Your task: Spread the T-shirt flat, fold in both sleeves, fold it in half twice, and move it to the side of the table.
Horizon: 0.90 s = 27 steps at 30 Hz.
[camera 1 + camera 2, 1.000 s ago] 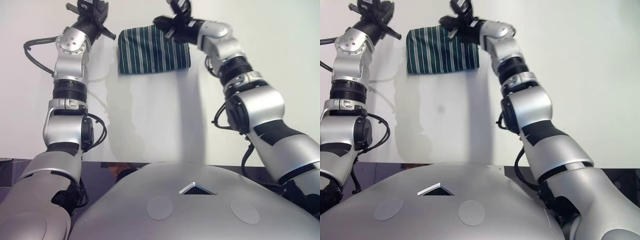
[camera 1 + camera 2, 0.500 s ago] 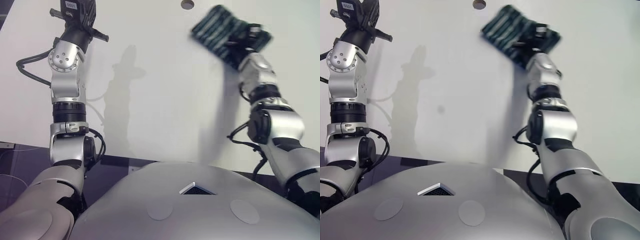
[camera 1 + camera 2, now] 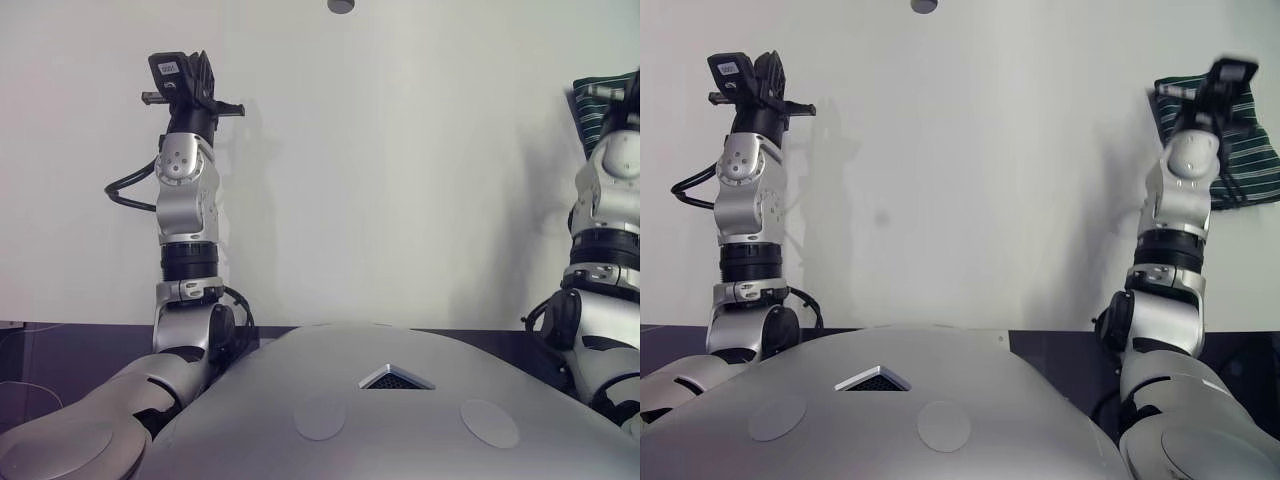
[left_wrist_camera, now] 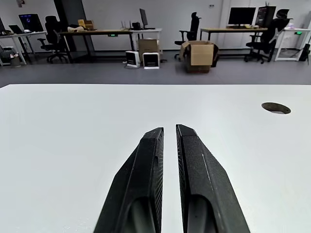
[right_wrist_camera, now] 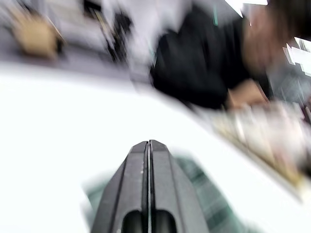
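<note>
The folded green T-shirt point(image 3: 1245, 150) with white stripes lies at the far right of the white table point(image 3: 970, 150); a corner of the T-shirt point(image 3: 600, 105) shows in the left eye view. My right gripper point(image 3: 1220, 82) is at the shirt's far edge, fingers shut together, empty, above the cloth. In the right wrist view the shut right gripper point(image 5: 149, 142) has the striped T-shirt point(image 5: 206, 191) lying under it. My left gripper point(image 3: 192, 82) hangs over bare table on the left, and its fingers point(image 4: 194, 160) are shut with nothing between them.
A round hole point(image 4: 275, 108) sits in the tabletop at the far middle, the same hole point(image 3: 340, 5) topping the left eye view. Wide bare table lies between the two arms. Desks, chairs and a cardboard box point(image 4: 198, 53) stand in the room beyond the far edge.
My right gripper has swept the folded T-shirt from the far middle of the table to its right side. The left arm has drawn back toward me. The head view has shifted.
</note>
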Each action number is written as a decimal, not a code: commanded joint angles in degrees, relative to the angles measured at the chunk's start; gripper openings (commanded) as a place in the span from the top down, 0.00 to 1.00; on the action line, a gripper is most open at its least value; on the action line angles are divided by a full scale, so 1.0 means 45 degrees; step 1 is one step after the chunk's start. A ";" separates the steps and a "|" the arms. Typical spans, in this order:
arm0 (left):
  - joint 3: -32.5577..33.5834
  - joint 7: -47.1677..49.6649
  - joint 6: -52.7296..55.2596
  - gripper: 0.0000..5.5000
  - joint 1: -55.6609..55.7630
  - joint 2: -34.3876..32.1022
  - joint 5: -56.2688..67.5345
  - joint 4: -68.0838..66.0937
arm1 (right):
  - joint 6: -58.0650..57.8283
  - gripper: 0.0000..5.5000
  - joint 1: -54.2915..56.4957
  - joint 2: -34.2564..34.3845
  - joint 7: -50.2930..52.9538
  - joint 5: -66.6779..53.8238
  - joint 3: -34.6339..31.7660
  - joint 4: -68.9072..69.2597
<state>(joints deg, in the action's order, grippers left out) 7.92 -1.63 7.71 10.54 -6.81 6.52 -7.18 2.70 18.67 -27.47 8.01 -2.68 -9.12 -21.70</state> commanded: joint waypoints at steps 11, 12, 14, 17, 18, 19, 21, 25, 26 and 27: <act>-0.1051 -0.0489 0.0355 1.00 0.0160 0.0671 -0.0242 0.0347 | -0.0855 1.00 -0.0604 0.4048 -0.0088 0.0988 0.2033 0.3179; -0.1009 -0.0498 0.0291 1.00 0.0374 0.0688 -0.0211 0.0081 | -0.0711 1.00 -0.0696 0.4103 -0.0129 0.1086 0.2066 0.3083; -0.1106 -0.0718 0.0132 1.00 0.0943 0.0495 -0.0298 -0.0274 | -0.0547 1.00 -0.0733 0.4210 -0.0142 0.1179 0.2019 0.2772; -0.0967 -0.0946 -0.0015 1.00 0.1294 0.0088 -0.0328 -0.0669 | -0.0397 1.00 -0.0470 0.4311 -0.0358 0.1218 0.2059 0.2217; -0.0886 -0.0944 -0.0051 1.00 0.1283 -0.0003 -0.0315 -0.0766 | -0.0364 1.00 -0.0413 0.4320 -0.0449 0.1216 0.2074 0.2085; -0.0839 -0.0956 -0.0098 1.00 0.1258 -0.0052 -0.0302 -0.0841 | -0.0336 1.00 -0.0470 0.4326 -0.0518 0.1218 0.2073 0.2031; -0.0875 -0.0997 -0.0128 1.00 0.1264 -0.0065 -0.0287 -0.0901 | -0.0300 1.00 -0.0655 0.4356 -0.0587 0.1224 0.2046 0.1963; -0.0924 -0.1069 -0.0247 1.00 0.1377 -0.0157 -0.0322 -0.1068 | -0.0203 1.00 -0.0478 0.4483 -0.0651 0.1221 0.2037 0.1669; -0.0878 -0.1057 -0.0254 1.00 0.1412 -0.0155 -0.0285 -0.1098 | -0.0227 1.00 -0.0463 0.4487 -0.0671 0.1216 0.2027 0.1737; -0.0870 -0.1061 -0.0242 1.00 0.1445 -0.0144 -0.0258 -0.1069 | -0.0219 1.00 -0.0481 0.4458 -0.0708 0.1214 0.2003 0.1806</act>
<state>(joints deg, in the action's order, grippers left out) 4.00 -6.13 6.94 15.85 -7.00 5.91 -11.55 1.51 15.48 -7.45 5.47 2.50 0.25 -13.50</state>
